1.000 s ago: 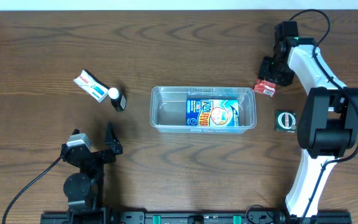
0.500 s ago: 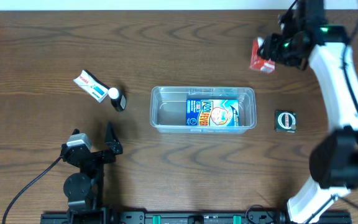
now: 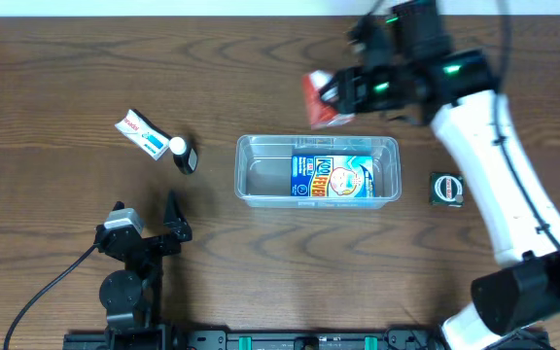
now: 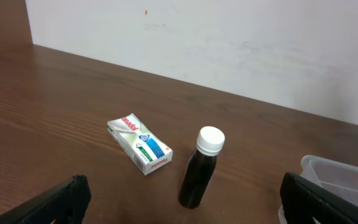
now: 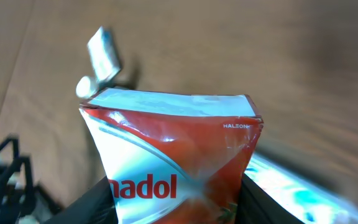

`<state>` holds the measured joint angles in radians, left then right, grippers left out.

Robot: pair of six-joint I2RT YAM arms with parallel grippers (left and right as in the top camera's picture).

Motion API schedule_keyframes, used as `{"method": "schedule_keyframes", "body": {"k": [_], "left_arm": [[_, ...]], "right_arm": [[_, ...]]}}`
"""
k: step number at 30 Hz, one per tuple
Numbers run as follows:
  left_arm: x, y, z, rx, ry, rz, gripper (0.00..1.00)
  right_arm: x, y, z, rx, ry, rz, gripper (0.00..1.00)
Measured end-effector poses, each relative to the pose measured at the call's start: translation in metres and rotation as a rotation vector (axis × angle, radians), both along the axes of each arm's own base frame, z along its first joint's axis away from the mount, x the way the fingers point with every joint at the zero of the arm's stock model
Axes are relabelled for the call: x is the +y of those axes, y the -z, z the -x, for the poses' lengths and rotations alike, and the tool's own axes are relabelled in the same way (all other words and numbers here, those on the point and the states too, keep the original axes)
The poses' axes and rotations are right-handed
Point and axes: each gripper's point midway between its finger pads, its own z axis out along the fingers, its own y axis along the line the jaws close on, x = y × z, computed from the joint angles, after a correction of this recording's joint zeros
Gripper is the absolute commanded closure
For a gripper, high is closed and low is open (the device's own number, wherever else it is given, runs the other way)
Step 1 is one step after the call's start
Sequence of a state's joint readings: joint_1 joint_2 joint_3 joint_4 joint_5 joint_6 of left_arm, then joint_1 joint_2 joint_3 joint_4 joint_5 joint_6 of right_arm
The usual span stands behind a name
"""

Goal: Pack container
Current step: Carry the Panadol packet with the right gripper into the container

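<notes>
Overhead and wrist views, packing in progress. The right pincer [image 3: 346, 94] is clamped on a red-and-white glossy packet [image 3: 322, 100], one finger on each narrow side. It holds the packet raised off the brown wooden desk [image 3: 66, 78], presumably so that it clears the rim on the way in.

The clear rectangular plastic container [image 3: 251, 146] sits on the desk below this pincer, on the side towards the robot's base. The packet appears over or just beyond the container's far rim; it is held well above rim height. A blue-and-white flat box [image 3: 331, 177] already lies in the half of the container under the pincer, which leaves the other half free for the packet.

A small square black object [image 3: 446, 188] lies beside the container, apart from it.

The left pincer [image 3: 146, 216] is held in the air near its base with its fingers spread wide and empty. Ahead of it stand a white-and-blue small carton [image 4: 140, 144] and a dark bottle with a white cap [image 4: 202, 166], close together, probably awaiting collection.
</notes>
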<state>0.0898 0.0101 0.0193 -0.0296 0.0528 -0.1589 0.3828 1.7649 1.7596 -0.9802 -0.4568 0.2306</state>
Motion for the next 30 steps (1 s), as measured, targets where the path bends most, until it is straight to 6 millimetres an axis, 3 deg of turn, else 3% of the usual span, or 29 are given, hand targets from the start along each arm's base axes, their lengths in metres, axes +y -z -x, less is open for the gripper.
{"method": "schedule_keyframes", "body": {"k": [5,8,12,21,30], "left_arm": [[0.000,0.000,0.000,0.000,0.000,0.000,0.02],[0.000,0.000,0.000,0.000,0.000,0.000,0.02],[0.000,0.000,0.000,0.000,0.000,0.000,0.02],[0.000,0.000,0.000,0.000,0.000,0.000,0.02],[0.000,0.000,0.000,0.000,0.000,0.000,0.02]], "right_arm": [[0.045,0.027,0.036,0.056,-0.083,0.062,0.54],[0.061,0.047,0.054,0.090,-0.098,0.111,0.54],[0.073,0.071,0.063,0.101,-0.087,0.144,0.54],[0.078,0.125,0.062,0.109,0.019,0.156,0.53],[0.075,0.153,0.057,0.117,0.122,0.119,0.53]]}}
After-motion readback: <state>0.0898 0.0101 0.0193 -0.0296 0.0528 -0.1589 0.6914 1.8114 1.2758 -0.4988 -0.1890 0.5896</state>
